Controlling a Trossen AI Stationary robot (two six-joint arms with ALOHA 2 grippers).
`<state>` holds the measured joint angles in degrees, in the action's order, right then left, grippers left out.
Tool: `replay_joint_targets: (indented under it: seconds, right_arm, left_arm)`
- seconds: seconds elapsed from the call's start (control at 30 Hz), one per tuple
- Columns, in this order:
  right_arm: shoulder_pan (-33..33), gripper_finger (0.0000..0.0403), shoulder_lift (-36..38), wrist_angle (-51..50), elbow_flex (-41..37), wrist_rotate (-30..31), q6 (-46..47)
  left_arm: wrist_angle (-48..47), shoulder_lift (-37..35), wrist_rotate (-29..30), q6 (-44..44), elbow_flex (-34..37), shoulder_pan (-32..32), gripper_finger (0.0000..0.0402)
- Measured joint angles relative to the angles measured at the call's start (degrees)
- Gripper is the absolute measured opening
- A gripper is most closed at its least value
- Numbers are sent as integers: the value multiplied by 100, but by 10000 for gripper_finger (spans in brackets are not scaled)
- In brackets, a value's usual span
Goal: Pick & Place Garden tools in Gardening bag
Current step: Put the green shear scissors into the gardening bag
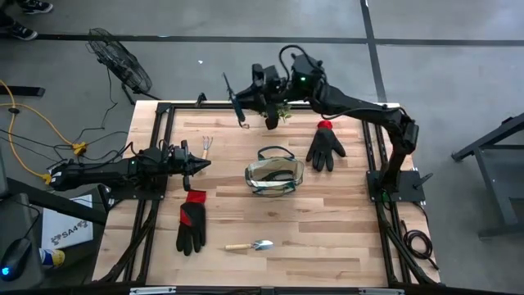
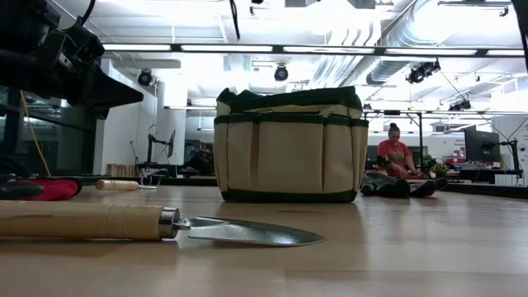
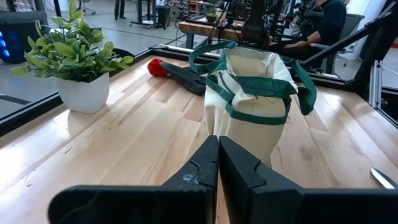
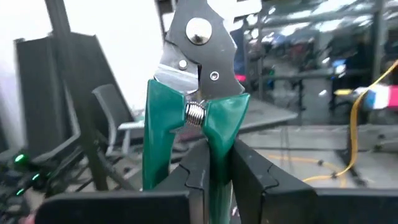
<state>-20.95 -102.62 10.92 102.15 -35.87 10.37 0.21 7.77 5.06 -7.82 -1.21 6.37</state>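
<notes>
Above the far edge of the wooden tabletop (image 1: 327, 213), the right gripper (image 4: 214, 171) clamps green-handled steel pruning shears (image 4: 196, 93), while the left gripper (image 3: 217, 163), fingers together, faces the khaki green-trimmed fabric bag (image 1: 274, 177) at centre.

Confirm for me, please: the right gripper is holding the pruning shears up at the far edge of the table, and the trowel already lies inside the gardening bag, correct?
Not quite. The trowel is not in the gardening bag; it lies on the table near the front edge, as the high view shows. The rest holds: the right gripper is shut on the pruning shears, raised at the far edge.
</notes>
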Motion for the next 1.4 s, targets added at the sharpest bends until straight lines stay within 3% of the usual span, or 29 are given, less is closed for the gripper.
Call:
replay_joint_targets:
  seconds: [0.17,0.57,1.03,1.27,1.4]
  right_arm:
    - [114,32,375,-612,0,960,-143]
    - [1283,32,1299,-2553,0,5238,-1072]
    - [3019,32,1142,-3583,0,9349,-1801]
    - [3663,32,950,-4288,0,10525,-1562]
    - [3841,32,880,-4728,0,10657,-1173]
  left_arm:
    - [2,0,0,1,0,-1,10]
    - [2,0,0,1,0,-2,10]
    - [2,-1,1,1,0,-1,10]
    - [3,-1,0,-1,0,0,10]
    - [4,0,0,-1,0,0,10]
